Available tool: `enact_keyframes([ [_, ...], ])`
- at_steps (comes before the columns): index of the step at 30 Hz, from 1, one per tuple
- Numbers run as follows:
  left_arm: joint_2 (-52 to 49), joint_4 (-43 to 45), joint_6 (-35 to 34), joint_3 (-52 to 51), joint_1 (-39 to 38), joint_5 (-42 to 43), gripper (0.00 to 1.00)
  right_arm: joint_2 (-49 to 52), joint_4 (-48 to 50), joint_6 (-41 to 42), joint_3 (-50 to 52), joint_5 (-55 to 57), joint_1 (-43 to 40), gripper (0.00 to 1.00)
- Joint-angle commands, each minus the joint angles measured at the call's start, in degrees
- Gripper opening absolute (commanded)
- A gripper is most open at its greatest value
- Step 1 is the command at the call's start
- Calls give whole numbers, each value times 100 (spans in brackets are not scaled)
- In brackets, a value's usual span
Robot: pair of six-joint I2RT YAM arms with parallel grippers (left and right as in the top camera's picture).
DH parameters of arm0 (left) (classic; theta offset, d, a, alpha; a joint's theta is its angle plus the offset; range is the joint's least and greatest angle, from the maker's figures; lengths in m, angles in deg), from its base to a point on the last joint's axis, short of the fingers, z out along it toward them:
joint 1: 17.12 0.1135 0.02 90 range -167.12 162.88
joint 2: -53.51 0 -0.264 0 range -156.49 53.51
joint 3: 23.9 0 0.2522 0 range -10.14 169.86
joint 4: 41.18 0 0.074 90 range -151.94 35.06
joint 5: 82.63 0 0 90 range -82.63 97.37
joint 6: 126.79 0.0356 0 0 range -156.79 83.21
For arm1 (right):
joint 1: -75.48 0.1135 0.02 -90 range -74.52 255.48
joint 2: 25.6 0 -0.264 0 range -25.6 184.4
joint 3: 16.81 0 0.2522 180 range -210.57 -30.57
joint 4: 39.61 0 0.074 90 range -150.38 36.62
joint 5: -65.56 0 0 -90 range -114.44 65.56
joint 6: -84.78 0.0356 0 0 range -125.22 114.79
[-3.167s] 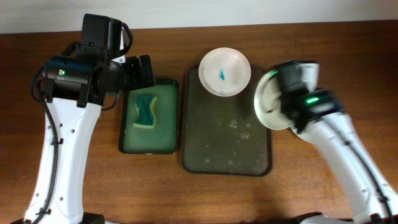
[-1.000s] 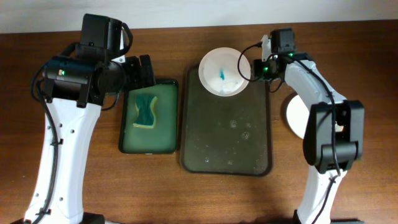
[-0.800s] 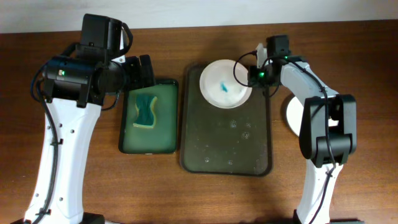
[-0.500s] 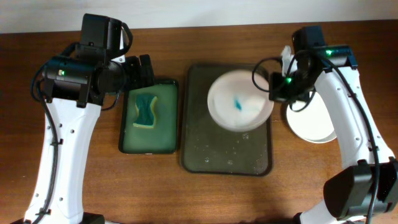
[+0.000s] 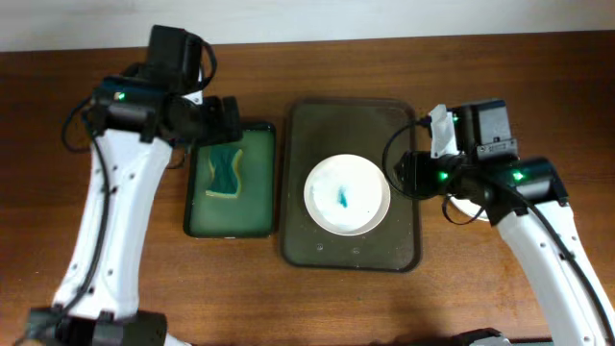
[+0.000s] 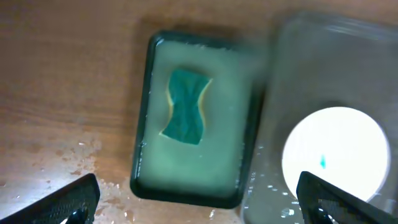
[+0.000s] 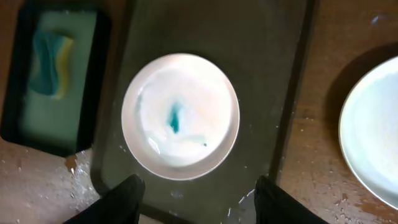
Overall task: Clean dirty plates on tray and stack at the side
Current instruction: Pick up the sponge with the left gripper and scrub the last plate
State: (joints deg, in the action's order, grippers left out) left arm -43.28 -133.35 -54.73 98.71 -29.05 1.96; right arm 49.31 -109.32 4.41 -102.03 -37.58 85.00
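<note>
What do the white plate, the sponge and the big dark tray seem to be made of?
White plate: likely glazed ceramic or melamine, smooth with a soft sheen.
Sponge: soft foam, yellow with a matte green scrub layer.
Dark tray: probably plastic, dull finish, moulded raised rim.

So the dirty plate (image 5: pixel 347 195) is sitting flat around the middle of the tray (image 5: pixel 346 125), roughly centred between its left and right edges. It's white and round, and it's wearing a small blue smear (image 7: pixel 173 118) near its middle. The tray is a dark rectangle with rounded corners, looking wet with droplets. The clean plate (image 7: pixel 373 137) is lying flat on the wooden surface (image 7: pixel 329 62) just right of the tray, not touching it.
</note>
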Motion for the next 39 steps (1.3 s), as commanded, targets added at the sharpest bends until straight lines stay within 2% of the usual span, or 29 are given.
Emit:
enact_keyframes([
  [1,-850,177,87,-883,11,-238,86,378,-229,-190,-22,31,-15,58],
  [3,-1598,798,90,-1436,11,-245,77,640,-271,-190,-22,28,-15,58],
  [7,-2944,1718,85,-1493,216,-382,61,809,-361,-190,-22,28,-15,58],
  [8,-3200,1869,87,-1493,361,-229,42,809,-367,-190,-22,31,-15,58],
  [9,-3283,1897,87,-1493,428,-39,16,809,-367,-190,-22,31,-15,58],
  [10,-3307,1847,90,-1491,487,262,0,809,-367,-190,-22,31,-15,58],
  [12,-3305,1471,90,-1305,492,378,0,809,-341,-181,-22,39,-17,57],
  [14,-3305,789,90,-688,490,378,0,809,-343,179,-22,485,-17,57],
  [15,-3305,520,90,-400,492,448,10,809,-348,179,-22,483,-15,57],
  [16,-3305,275,90,-225,492,535,33,809,-348,177,-22,483,-15,57],
  [17,-3305,55,90,-98,492,568,38,809,-345,177,-22,485,-15,57],
  [18,-3305,-31,90,-2,492,566,38,809,-341,177,-22,485,-15,57],
  [19,-3305,39,90,7,498,498,44,809,-341,175,-22,490,-17,57],
  [21,-3309,170,90,-7,496,415,63,809,-345,175,-22,490,-15,57],
  [23,-3390,205,90,-9,483,417,47,809,-345,177,-22,490,-15,57],
  [24,-3456,214,90,-92,448,417,43,809,-345,177,-22,487,-15,57],
  [25,-3467,391,87,-431,367,420,17,809,-393,179,-22,494,-17,57],
  [26,-3467,518,87,-678,313,420,2,817,-439,197,-22,542,-20,57],
  [28,-3467,599,87,-903,249,428,0,1019,-586,699,-22,1084,-26,57],
  [30,-3261,374,201,-634,249,682,0,1506,-623,741,-22,1060,-26,57],
  [32,-2778,116,398,-140,232,807,0,1873,-579,737,-22,1005,-26,44],
  [33,-2575,50,396,-15,214,815,0,1945,-485,699,-22,925,-26,43],
  [35,-2203,83,396,39,186,802,0,1963,-249,535,-22,621,-26,43],
  [39,-2159,39,393,-26,184,610,0,1963,-229,520,-22,610,-26,43],
])
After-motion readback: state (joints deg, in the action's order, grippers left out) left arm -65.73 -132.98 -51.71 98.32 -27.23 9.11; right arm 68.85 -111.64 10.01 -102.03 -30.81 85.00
